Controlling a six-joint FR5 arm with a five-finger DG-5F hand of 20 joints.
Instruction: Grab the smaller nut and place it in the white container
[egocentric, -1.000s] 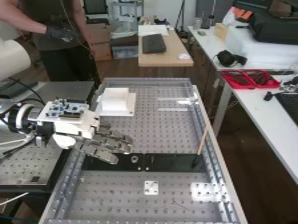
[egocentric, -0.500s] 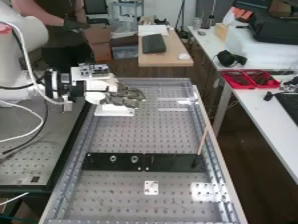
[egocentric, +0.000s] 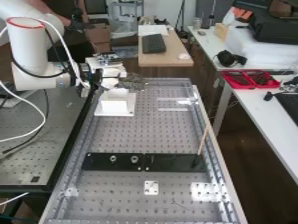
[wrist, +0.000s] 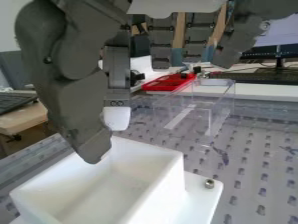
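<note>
White plastic forms the open-topped container (egocentric: 117, 104) you're working towards, and you have the hand (egocentric: 133, 83) up by its far side. You can't tell from here whether the hand is clenched or has the smaller nut in its grasp, nor can you pin down where that nut is. The wrist view gives you the container's hollow inside at a slant, its walls upright on a flat white base plate (wrist: 202, 201). A small round metal piece (wrist: 209, 183) sits on that plate, outside the walls.

Nearer you on the perforated metal surface (egocentric: 159, 137) lies the flat black bar (egocentric: 101, 165), with the larger nut (egocentric: 113, 159) and the bearing (egocentric: 134, 159) standing on it side by side, apart. To their right you've a thin wooden stick (egocentric: 203, 139) leaning at a tilt, and below the bar a white plate with holes (egocentric: 151, 187). Past the container, the wrist view shows you a clear plastic box (wrist: 223, 102) and, further back, a red tray (wrist: 166, 83).
</note>
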